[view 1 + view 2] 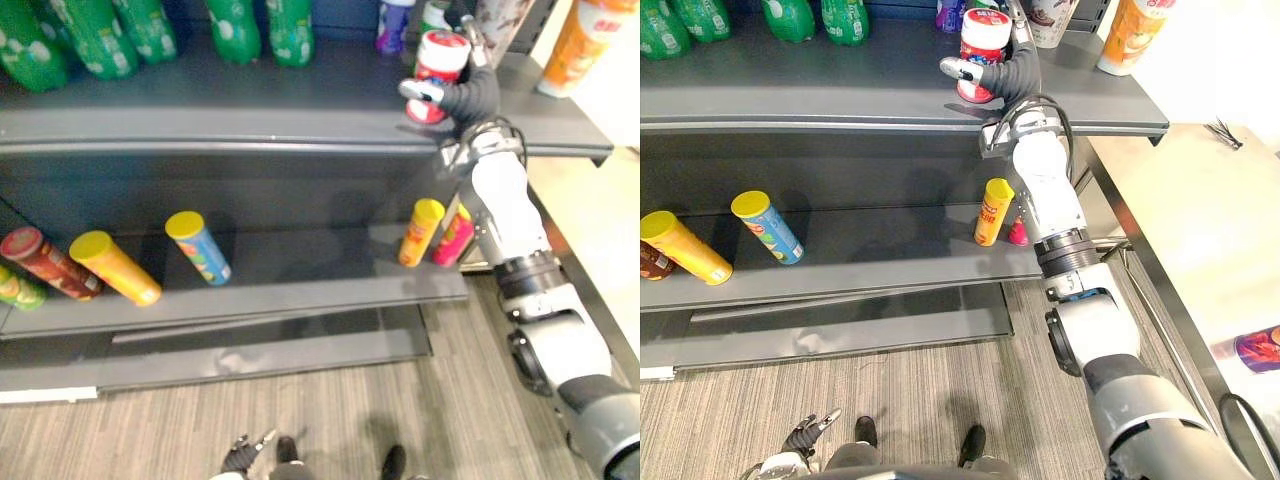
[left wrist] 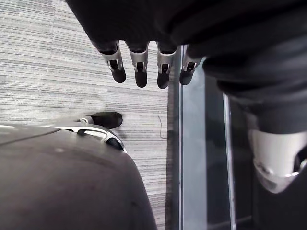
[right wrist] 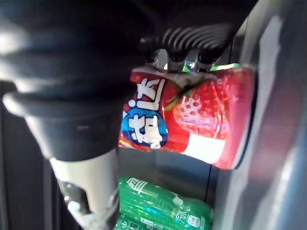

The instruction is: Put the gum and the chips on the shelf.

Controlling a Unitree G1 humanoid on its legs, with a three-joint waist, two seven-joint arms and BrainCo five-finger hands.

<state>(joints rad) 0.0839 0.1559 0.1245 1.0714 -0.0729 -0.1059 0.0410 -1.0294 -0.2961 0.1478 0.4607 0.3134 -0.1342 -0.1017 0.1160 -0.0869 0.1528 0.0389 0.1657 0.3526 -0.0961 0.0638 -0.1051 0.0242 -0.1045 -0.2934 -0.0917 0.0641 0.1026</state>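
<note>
Now, right hand [image 1: 470,98]: raised to the upper shelf, its fingers and thumb curled round the gum canister.
Gum canister [image 1: 438,62]: red, with a white lid and strawberry print, close to upright. It is held at the right part of the upper shelf, near the front edge. In the right wrist view its base lies against the grey board.
Upper shelf [image 1: 250,100]: dark grey. It carries green bottles [image 1: 100,35] along the back left, a purple bottle [image 1: 393,25] just behind the gum canister, and an orange bottle [image 1: 580,45] at the far right end.
Lower shelf [image 1: 300,270]: dark grey, below the upper shelf, and it holds the chips tubes.
Chips, right group: an orange tube [image 1: 421,232] with a yellow lid stands leaning, and a pink tube [image 1: 455,238] is just beside it, partly behind the right arm.
Chips, left group: a blue tube [image 1: 198,246], a yellow tube [image 1: 115,266] and a dark red tube [image 1: 45,262] lie tilted, near one another.
Left hand [image 2: 139,62]: hangs low over the grey striped carpet [image 1: 300,420], well apart from the shelves. Its fingers are relaxed in a row and hold nothing.
</note>
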